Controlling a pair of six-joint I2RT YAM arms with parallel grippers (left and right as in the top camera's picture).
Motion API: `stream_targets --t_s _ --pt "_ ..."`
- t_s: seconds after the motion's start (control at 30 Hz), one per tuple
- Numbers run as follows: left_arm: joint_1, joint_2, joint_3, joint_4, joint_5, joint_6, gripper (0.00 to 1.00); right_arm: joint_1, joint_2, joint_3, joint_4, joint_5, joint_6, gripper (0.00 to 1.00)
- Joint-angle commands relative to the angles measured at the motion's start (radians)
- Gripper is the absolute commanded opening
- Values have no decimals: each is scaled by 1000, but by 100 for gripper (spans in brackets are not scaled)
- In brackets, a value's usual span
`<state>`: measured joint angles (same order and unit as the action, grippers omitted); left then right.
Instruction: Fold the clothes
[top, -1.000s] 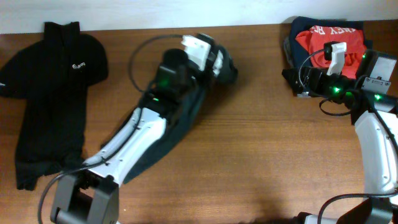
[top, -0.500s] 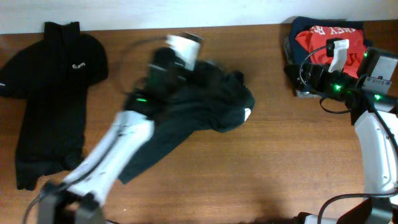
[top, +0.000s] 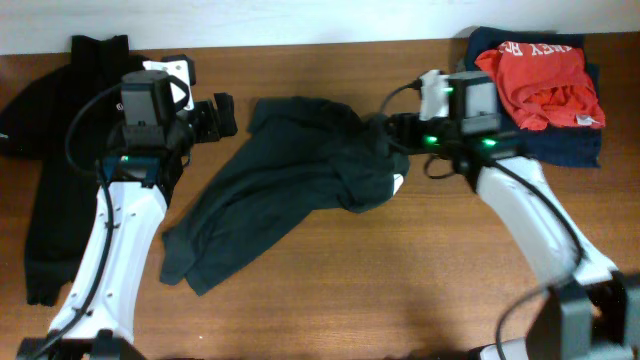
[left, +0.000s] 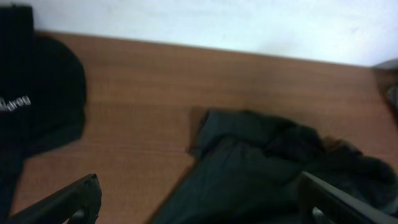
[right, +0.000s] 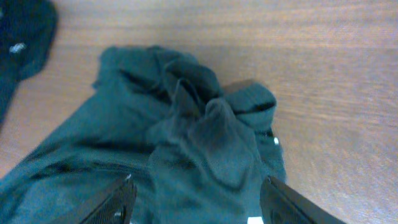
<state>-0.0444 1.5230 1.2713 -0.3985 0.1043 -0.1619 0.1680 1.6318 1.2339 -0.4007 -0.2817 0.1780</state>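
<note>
The brown worktop (top: 400, 290) fills the view, with a white wall (top: 300, 18) along the top. The dark green T-shirt (top: 290, 190) lies crumpled in the middle, running from the lower left up to a bunched heap on the right. The left tool (top: 217, 110) is just left of the shirt's top edge, its fingers (left: 68, 202) spread wide and holding nothing. The right tool (top: 388, 135) is at the heap, its fingers (right: 118, 199) apart with cloth below them. They do not touch it. A black polo (top: 60, 200) lies far left. 2 folded things, a red-orange top (top: 540, 70) on a navy top (top: 565, 148), sit upper right.
</note>
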Motion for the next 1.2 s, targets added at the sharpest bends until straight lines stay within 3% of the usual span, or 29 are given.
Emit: stream_targets --t_s 0.0,0.27,0.47,0.63,0.7,0.83,0.9,0.93,0.97,1.03,1.17 --pt "1 50 3 -6 6 -2 99 47 103 19 79 114 58 69" --pt "1 116 2 -8 6 -2 99 77 235 19 216 154 124 68" --pt "0 138 2 -8 8 -2 99 81 254 19 261 189 123 50" --pt "0 140 2 -8 7 -2 99 84 288 19 293 181 138 51" --pt "0 140 2 -8 7 -2 99 89 289 19 303 181 138 60" --pt "-1 140 2 -9 8 -2 99 108 290 19 317 182 138 61" --pt "-1 140 2 -12 7 -2 99 117 291 19 321 182 138 50" --pt "-1 140 2 -14 7 -2 99 121 294 19 323 186 138 37" --pt "-1 140 2 -17 7 -2 99 122 296 19 323 187 138 17" --pt "-1 140 2 -23 7 -2 99 119 298 19 312 190 138 4" --pt "-1 140 2 -32 11 -3 99 88 268 42 200 178 157 4"
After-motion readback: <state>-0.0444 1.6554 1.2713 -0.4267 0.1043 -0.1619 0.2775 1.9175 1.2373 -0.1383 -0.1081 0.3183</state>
